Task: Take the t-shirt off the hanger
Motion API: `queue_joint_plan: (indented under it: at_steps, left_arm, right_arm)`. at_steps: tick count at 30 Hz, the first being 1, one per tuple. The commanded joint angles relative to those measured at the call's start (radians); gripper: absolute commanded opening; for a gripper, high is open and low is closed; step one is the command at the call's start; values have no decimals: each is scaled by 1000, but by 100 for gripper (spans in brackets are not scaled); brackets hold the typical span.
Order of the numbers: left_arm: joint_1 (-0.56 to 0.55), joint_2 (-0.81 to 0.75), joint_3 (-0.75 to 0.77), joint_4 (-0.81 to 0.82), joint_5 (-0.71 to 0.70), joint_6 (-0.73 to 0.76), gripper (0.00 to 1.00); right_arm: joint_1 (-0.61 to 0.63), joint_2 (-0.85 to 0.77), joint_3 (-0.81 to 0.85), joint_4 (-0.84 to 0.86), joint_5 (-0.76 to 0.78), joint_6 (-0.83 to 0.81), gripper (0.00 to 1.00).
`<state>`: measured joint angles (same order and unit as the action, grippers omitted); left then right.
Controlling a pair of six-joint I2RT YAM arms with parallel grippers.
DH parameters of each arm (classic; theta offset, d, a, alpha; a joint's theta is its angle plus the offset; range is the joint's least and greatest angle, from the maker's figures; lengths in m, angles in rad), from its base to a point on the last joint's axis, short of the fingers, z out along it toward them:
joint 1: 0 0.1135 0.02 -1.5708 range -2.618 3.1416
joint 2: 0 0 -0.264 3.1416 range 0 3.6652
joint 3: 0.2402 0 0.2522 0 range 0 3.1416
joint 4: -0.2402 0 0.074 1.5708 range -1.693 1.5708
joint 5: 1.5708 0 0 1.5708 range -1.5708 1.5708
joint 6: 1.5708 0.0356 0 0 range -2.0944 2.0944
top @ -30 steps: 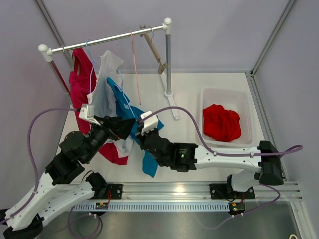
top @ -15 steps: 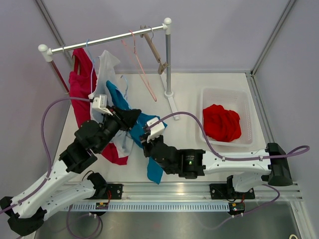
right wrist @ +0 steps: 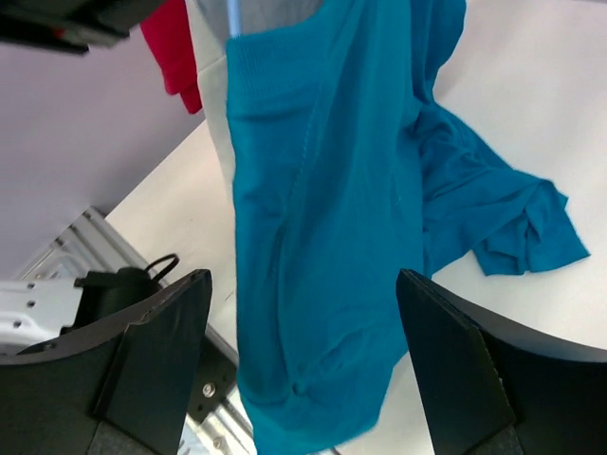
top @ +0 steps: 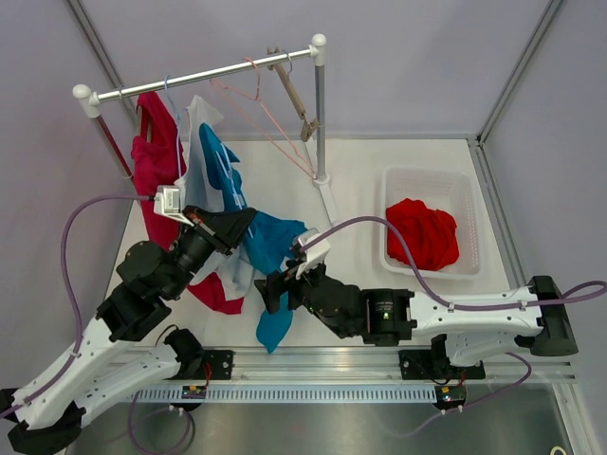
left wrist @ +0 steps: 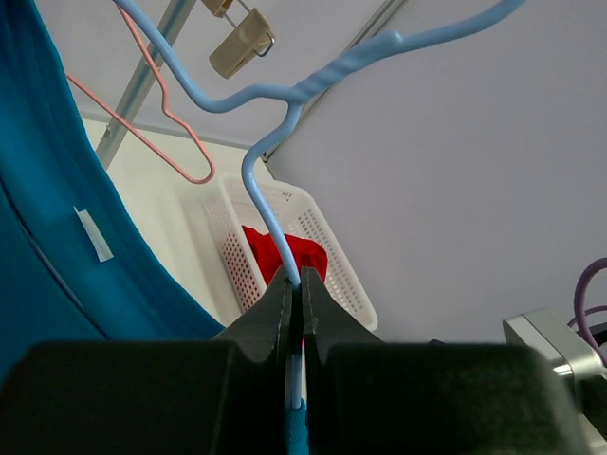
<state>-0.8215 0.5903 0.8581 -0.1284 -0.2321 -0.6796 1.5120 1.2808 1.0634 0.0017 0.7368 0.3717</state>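
We take the rail (top: 204, 71) as our marker. From just below its left half the teal t-shirt (top: 270, 248) runs in one long limp strip away from the rail and toward the arms' bases, its lower end hanging free above the table (top: 370, 171). It looks like soft, fine knit with a small white label inside. We judge it is not yet off the blue hanger (left wrist: 285, 123), a thin coated wire with a kinked shoulder. The left gripper (left wrist: 296, 284), below the rail's left half, has its fingers pinched together on that wire. The right gripper (right wrist: 303, 280), further from the rail and level with the shirt's lower half, stands with jaws wide apart — the cloth hangs in front of them, unclamped. So the pull would have to run along the strip, away from the rail, and the right arm is the nearer one for it. A bare pink hanger (top: 266, 123) dangles under the rail's right half.
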Motion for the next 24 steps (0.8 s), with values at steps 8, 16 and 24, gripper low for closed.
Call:
queue_joint_plan:
  at_steps: [8, 16, 24]
  left_arm:
    - [2, -40, 87, 88, 39, -28, 0]
    - [2, -63, 88, 111, 42, -43, 0]
    - [2, -26, 182, 156, 103, -52, 0]
  right_arm:
    - [22, -64, -144, 30, -117, 128, 81]
    - [66, -58, -157, 18, -60, 104, 3]
    - [152, 6, -215, -27, 44, 190, 0]
